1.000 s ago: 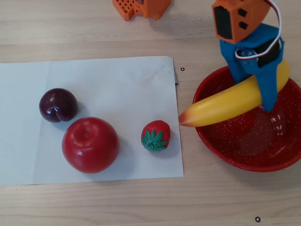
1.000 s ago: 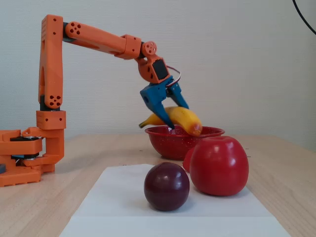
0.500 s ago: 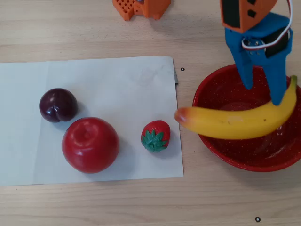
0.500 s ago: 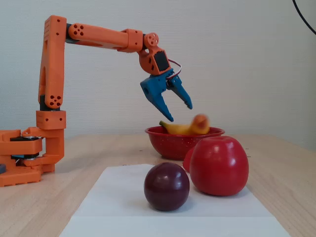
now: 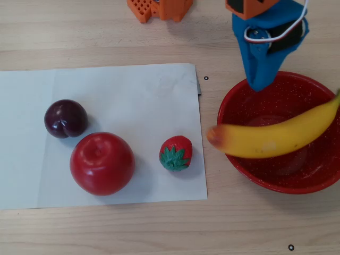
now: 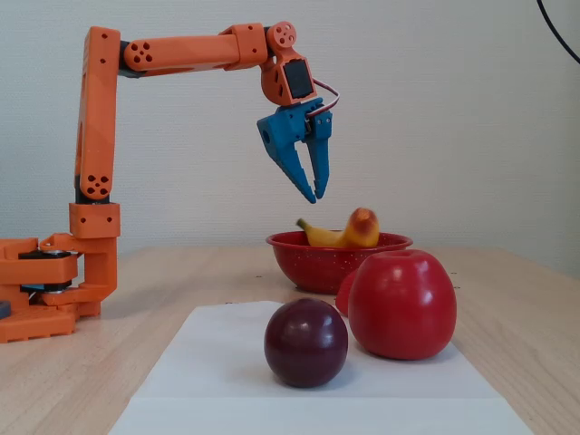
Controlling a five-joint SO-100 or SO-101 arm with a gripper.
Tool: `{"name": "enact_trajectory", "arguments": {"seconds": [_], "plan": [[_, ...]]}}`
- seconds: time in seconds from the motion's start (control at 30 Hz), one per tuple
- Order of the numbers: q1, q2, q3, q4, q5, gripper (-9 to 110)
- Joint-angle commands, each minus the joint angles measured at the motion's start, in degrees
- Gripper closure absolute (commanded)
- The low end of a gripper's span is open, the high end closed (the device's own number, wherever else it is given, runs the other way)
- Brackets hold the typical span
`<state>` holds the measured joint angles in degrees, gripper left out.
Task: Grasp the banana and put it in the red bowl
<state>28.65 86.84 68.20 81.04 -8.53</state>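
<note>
The yellow banana (image 5: 276, 139) lies across the red speckled bowl (image 5: 297, 90), its orange-red end sticking out over the left rim and its other end running off the right edge of the overhead view. In the fixed view the banana (image 6: 340, 236) rests on the bowl (image 6: 317, 267). My blue gripper (image 5: 258, 85) hangs over the bowl's far rim. In the fixed view the gripper (image 6: 318, 196) is well above the banana, points down, holds nothing, and its fingertips are close together.
A white paper sheet (image 5: 133, 95) lies left of the bowl with a red apple (image 5: 102, 163), a dark plum (image 5: 66, 118) and a toy strawberry (image 5: 176, 153) on it. The orange arm base (image 6: 45, 290) stands at the left of the fixed view.
</note>
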Motion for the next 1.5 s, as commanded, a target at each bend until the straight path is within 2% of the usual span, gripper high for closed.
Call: {"name": "enact_trajectory", "arguments": {"seconds": [0.0,0.37,0.67,1.17,1.3,1.47], "plan": [[-2.46,10.55,-6.5,1.58,0.79,101],[-11.25,29.18,8.88,-0.44,1.49,101],[-16.96,47.2,34.89,-16.61,4.04,101],[-21.88,73.48,75.23,-49.66,-0.35,101],[-21.97,82.62,85.08,-54.67,0.0,101],[-22.59,91.23,94.04,-54.93,-0.09,101]]}}
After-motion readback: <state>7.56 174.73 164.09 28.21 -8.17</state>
